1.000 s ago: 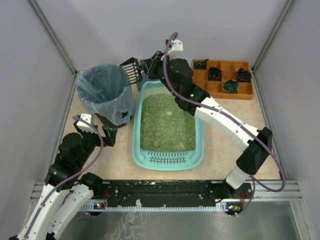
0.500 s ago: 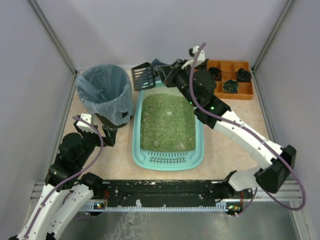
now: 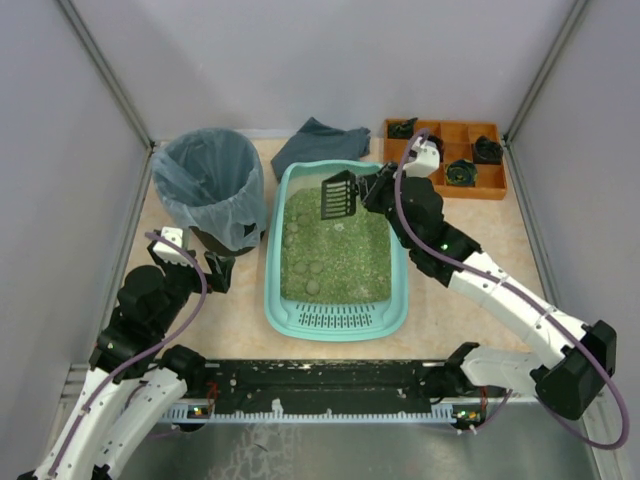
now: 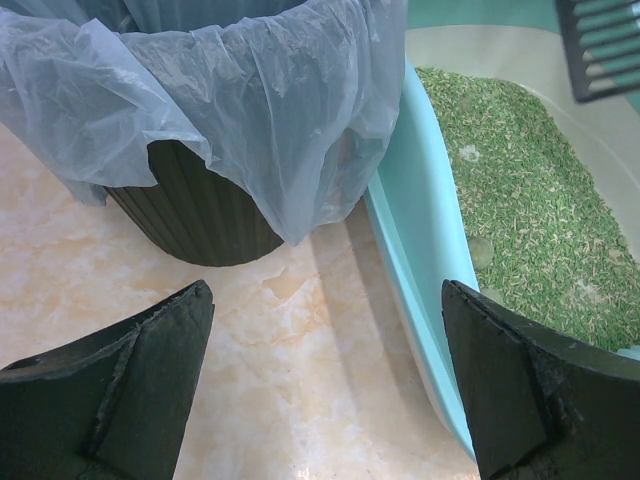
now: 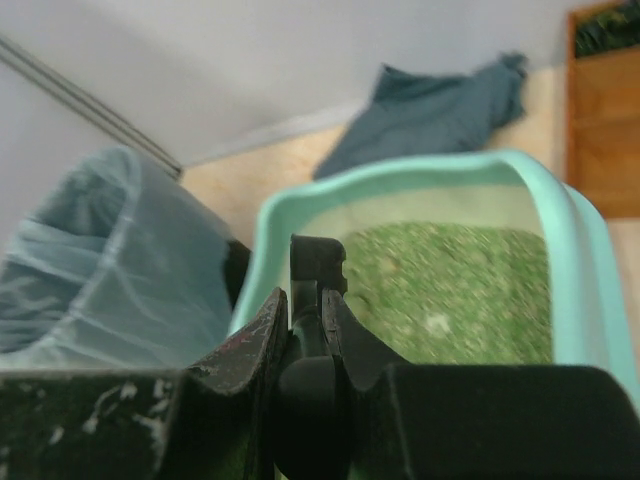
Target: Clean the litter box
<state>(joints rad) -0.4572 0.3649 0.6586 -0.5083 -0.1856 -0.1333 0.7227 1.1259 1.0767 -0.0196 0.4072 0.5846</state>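
Observation:
The turquoise litter box (image 3: pixel 272 270) lies in the middle of the table, its slotted grille at the near end. Green litter (image 3: pixel 340 250) with pale clumps (image 3: pixel 308 268) fills it. My right gripper (image 3: pixel 372 190) is shut on the handle of a black slotted scoop (image 3: pixel 338 196), which hangs over the far end of the box. In the right wrist view the gripper (image 5: pixel 305 300) pinches the scoop's handle (image 5: pixel 318 262) edge-on above the litter box (image 5: pixel 575 260). My left gripper (image 3: pixel 215 272) stands open well above the table beside the bin. Its view shows the gripper (image 4: pixel 325 390) wide over bare table, next to the box wall (image 4: pixel 420 270).
A round dark bin (image 3: pixel 208 185) lined with a bluish bag stands left of the box, close to my left gripper. A dark cloth (image 3: pixel 320 145) lies behind the box. An orange compartment tray (image 3: pixel 445 158) with dark items sits at the back right.
My right arm swung the scoop from beside the bin's far rim to the right and nearer, so it now hangs over the box's far end. The left arm stayed still.

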